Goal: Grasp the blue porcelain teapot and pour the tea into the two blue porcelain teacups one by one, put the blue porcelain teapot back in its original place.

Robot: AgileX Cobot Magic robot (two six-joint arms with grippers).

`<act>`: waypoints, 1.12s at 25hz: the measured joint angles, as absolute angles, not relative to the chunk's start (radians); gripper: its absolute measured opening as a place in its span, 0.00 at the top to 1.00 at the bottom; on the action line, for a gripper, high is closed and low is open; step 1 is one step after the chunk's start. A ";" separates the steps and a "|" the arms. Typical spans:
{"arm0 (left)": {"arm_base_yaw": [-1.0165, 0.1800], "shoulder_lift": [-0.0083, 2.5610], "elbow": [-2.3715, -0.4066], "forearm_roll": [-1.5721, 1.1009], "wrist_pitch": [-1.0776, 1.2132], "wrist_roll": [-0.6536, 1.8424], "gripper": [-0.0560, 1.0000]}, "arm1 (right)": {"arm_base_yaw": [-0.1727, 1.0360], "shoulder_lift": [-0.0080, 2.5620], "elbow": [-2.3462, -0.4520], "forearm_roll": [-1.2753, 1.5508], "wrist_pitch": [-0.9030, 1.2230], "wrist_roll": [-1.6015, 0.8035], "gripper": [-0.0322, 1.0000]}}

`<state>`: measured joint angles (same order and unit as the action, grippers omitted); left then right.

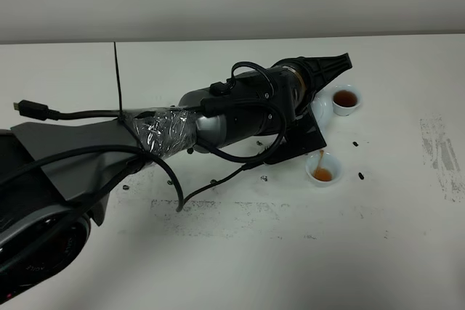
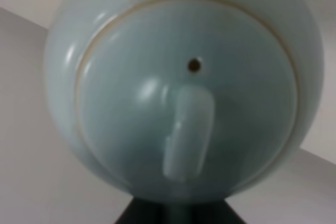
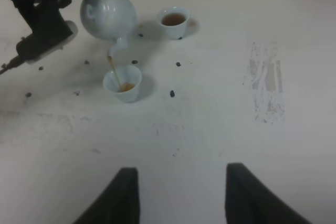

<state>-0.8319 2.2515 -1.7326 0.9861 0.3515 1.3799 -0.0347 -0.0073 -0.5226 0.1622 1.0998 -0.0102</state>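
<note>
**Tea streaming into the nearer cup**

The left gripper [image 1: 314, 81] reaches across the white table [image 1: 232, 252] and has the blue porcelain teapot [image 3: 107, 13] clamped by its handle side, tipped so the spout [image 3: 116, 48] points down. In the left wrist view the pot's lid [image 2: 186, 103] fills the picture, with its small knob [image 2: 188, 132] and a vent hole [image 2: 194, 65] facing the camera; the dark fingers show there at the bottom edge, closed on the handle.

A thin amber stream of tea [image 3: 116, 74] falls from the spout into the teacup [image 3: 123, 83] just below the teapot, which holds a little orange liquid at its bottom. The second teacup [image 3: 174, 20] stands just beside the teapot on its far side, well filled with darker tea and untouched by either gripper.

Small dark specks [image 3: 172, 93], perhaps tea leaves, lie scattered on the table around the teapot and both cups.

The right gripper [image 3: 178, 198] hangs well apart from the teapot, its two black fingers [image 3: 118, 198] spread wide with nothing between them.
</note>
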 joint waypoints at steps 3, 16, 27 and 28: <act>-0.836 2.252 -1.733 0.993 0.348 1.380 0.87 | -0.035 -0.007 -0.523 0.162 1.100 -0.011 0.57; -0.839 2.252 -1.733 1.059 0.345 1.378 0.87 | -0.035 -0.007 -0.523 0.162 1.100 -0.011 0.57; -0.839 2.252 -1.733 1.068 0.323 1.376 0.87 | -0.035 -0.007 -0.523 0.162 1.100 -0.011 0.57; -0.839 2.252 -1.733 1.068 0.321 1.376 0.87 | -0.035 -0.007 -0.523 0.162 1.100 -0.011 0.57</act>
